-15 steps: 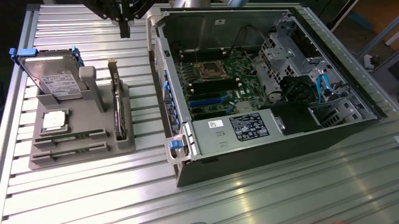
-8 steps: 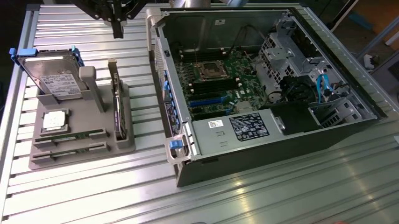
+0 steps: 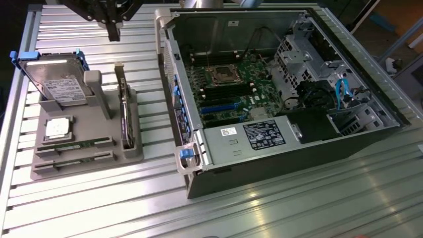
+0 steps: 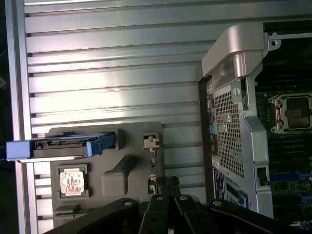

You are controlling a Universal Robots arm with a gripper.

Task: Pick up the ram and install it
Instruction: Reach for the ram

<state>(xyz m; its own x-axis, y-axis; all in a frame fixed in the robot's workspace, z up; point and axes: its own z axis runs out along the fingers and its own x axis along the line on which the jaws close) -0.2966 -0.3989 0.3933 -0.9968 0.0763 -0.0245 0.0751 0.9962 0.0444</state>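
Slatted metal table [image 3: 278, 208], bright glare patches

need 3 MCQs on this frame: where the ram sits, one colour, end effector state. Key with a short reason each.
1. Where is the ram?
A) standing in a slot of the gray holder
B) in the end effector
C) loose on the table in front of the case

2. What colour are the tabs on the hard drive frame?
A) red
B) blue
C) yellow

3. How is the end effector?
A) wide open
B) shut on the ram
C) shut, holding nothing

Key:
1 A: the green stick sits low in the holder, at the end away from the hard drive.
2 B: blue tabs stick out at the frame's corners.
3 C: its fingers meet with nothing between them, hanging clear of the holder.
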